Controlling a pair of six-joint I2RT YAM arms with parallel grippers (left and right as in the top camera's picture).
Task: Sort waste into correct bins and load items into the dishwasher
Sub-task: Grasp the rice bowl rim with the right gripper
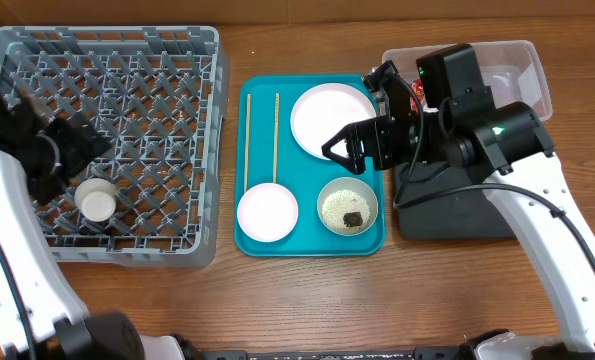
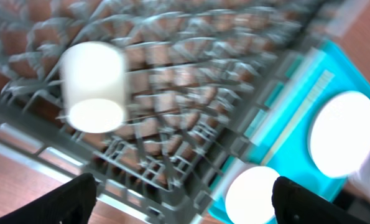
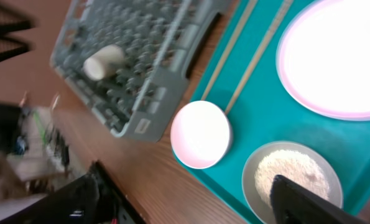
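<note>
The white cup (image 1: 97, 200) lies in the grey dish rack (image 1: 107, 60); it also shows in the left wrist view (image 2: 92, 84). My left gripper (image 1: 72, 150) hovers over the rack, open and empty (image 2: 185, 205). The teal tray (image 1: 312, 245) holds two chopsticks (image 1: 276, 135), the large pink plate (image 1: 333, 118), the small pink dish (image 1: 267, 212), and the grey-green bowl (image 1: 348, 206) with rice and a dark lump (image 1: 353, 217). My right gripper (image 1: 347, 150) is open and empty (image 3: 197, 205) above the tray, between plate and bowl (image 3: 293, 177). The wrapper and paper scraps are not clearly visible.
The clear tub (image 1: 522, 65) stands at the back right, partly hidden by my right arm. The black tray (image 1: 457, 210) lies in front of it, under the arm. Bare wooden table runs along the front edge.
</note>
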